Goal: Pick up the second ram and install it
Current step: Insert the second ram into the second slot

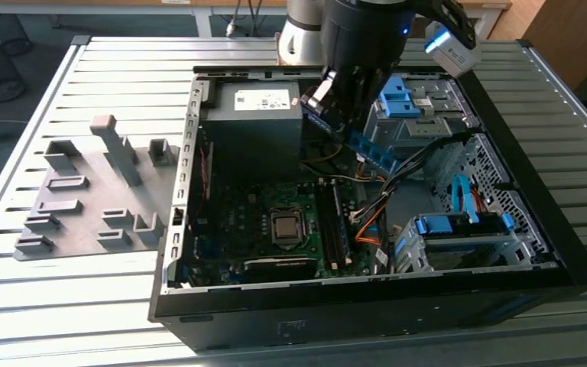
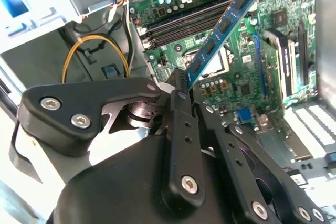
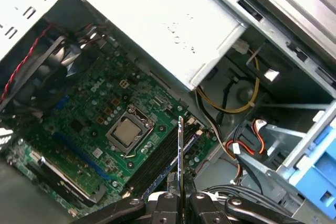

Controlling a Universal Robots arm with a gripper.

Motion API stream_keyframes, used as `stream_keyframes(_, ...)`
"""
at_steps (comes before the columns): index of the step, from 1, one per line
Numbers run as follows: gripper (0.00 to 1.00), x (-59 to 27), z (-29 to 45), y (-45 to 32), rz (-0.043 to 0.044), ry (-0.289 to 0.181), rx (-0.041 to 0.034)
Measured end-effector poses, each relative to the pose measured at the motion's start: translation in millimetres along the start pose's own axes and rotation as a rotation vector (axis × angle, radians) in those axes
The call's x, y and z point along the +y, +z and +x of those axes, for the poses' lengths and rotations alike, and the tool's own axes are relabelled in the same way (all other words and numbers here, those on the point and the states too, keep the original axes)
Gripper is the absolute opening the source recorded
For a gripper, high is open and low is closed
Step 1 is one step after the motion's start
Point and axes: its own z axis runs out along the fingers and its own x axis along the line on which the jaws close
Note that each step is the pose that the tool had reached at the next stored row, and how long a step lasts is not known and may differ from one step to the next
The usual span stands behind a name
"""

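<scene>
**Hanging over the open case, a memory stick in the pincer**

Gripped near its middle, the second ram (image 2: 223,27) is a thin blue-green board with a row of black chips down its face; in the first wrist view it shows edge-on as a narrow pale line (image 3: 180,156). It hangs in the air above the motherboard (image 2: 252,72), tilted, one end pointing down toward the dark memory slots (image 2: 184,24) and not touching them. In the exterior view it appears as a blue strip (image 1: 372,153) just under the arm, between the power supply (image 1: 253,122) and the blue drive brackets (image 1: 400,99).

The pincer (image 2: 181,90) is clamped on the stick's middle, its black fingers (image 3: 168,203) pressed flat to either side of the board. The arm (image 1: 360,53), dark and glossy, comes down from above into the case at a slant.

Below sits the green board with a square silver processor (image 3: 126,132) in its socket, yellow wires (image 2: 94,51) looping nearby and a red cable (image 3: 23,66) along the metal wall. The black computer case (image 1: 375,306) lies on its side, open at the top, on a counter (image 1: 59,306) of pale ribbed metal slats. On the exterior view's left stands a grey plastic fixture (image 1: 89,199) with upright blocks and slots. Beyond the counter's edge is dim floor and some wooden furniture (image 1: 569,30).
</scene>
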Motion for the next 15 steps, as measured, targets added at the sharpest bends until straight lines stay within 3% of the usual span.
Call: stream_keyframes(15, 0.14, -0.1, 0.1, 2.1, 0.0082, 0.255, -0.0049)
